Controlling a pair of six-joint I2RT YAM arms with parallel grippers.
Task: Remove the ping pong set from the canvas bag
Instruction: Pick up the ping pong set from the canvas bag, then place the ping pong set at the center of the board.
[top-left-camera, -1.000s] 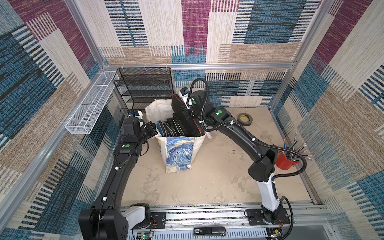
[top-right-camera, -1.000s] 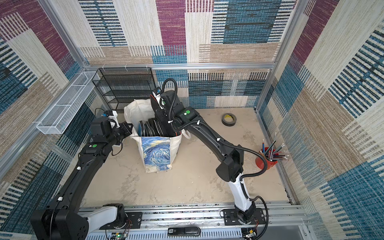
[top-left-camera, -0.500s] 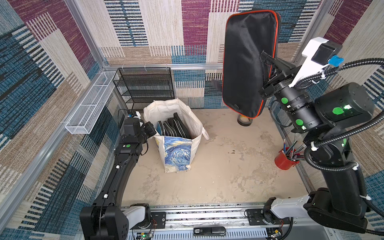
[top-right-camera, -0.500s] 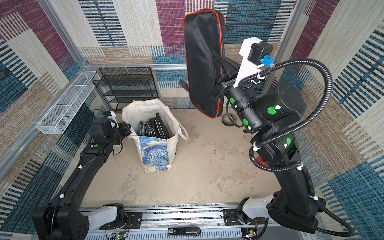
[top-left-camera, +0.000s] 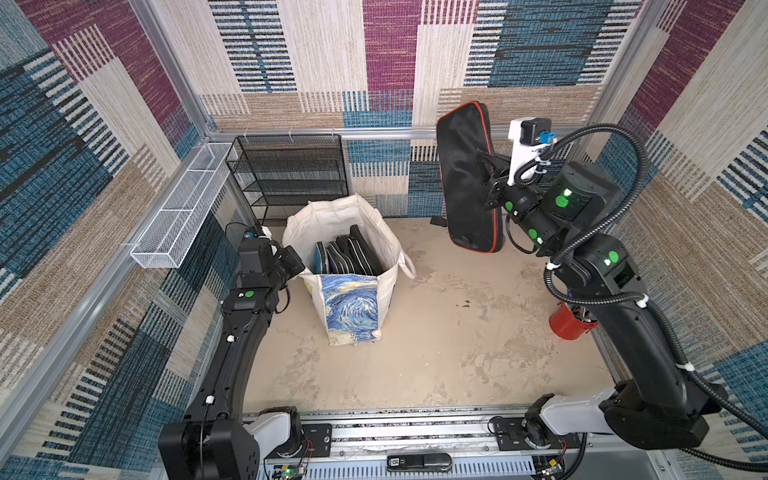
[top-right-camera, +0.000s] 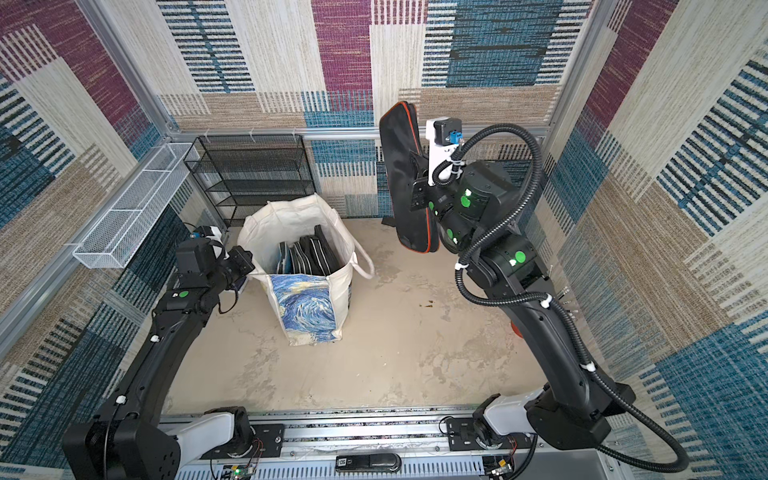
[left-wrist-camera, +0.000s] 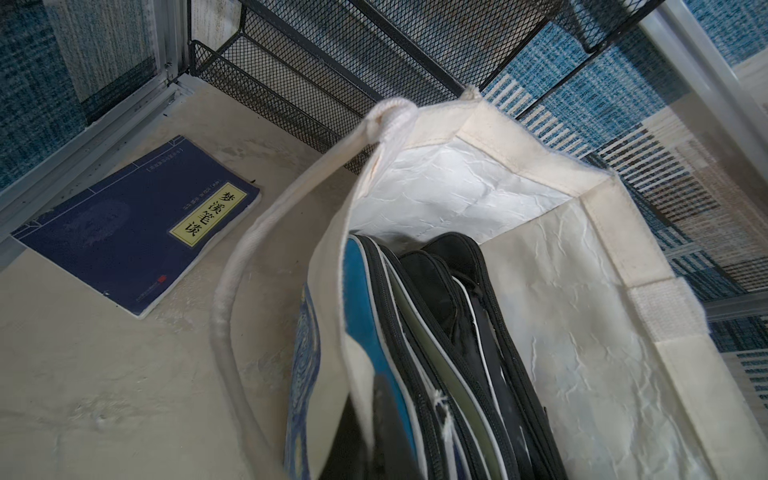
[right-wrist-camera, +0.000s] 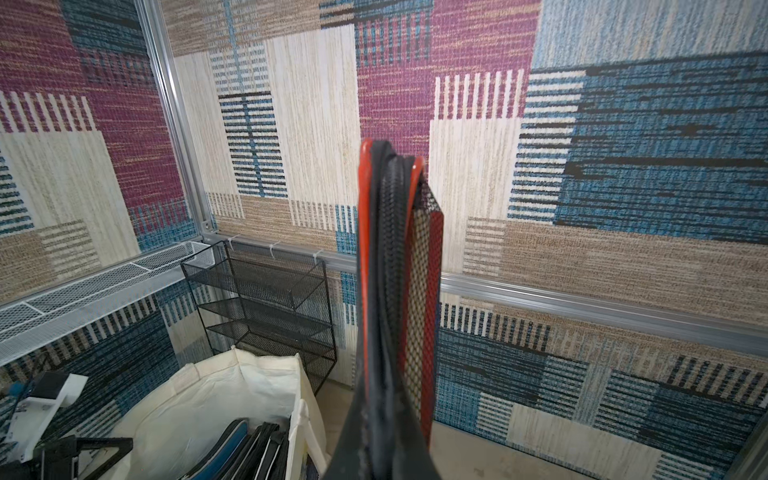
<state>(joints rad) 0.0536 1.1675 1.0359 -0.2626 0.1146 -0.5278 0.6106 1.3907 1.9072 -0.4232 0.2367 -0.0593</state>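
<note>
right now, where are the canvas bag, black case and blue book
canvas bag (top-left-camera: 353, 307), in a top view, its printed side
black case (top-left-camera: 459, 174), in a top view, its broad face
blue book (left-wrist-camera: 120, 241), left wrist view, its cover

Black mesh rack (top-left-camera: 291, 178), white wire basket (top-left-camera: 178, 210), red cup (top-left-camera: 565, 326), blue book (left-wrist-camera: 124, 232).

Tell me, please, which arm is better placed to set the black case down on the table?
The right arm. The right gripper is shut on the black case, held in the air clear of the canvas bag, above the table. The left gripper is shut on the bag's rim.
</note>
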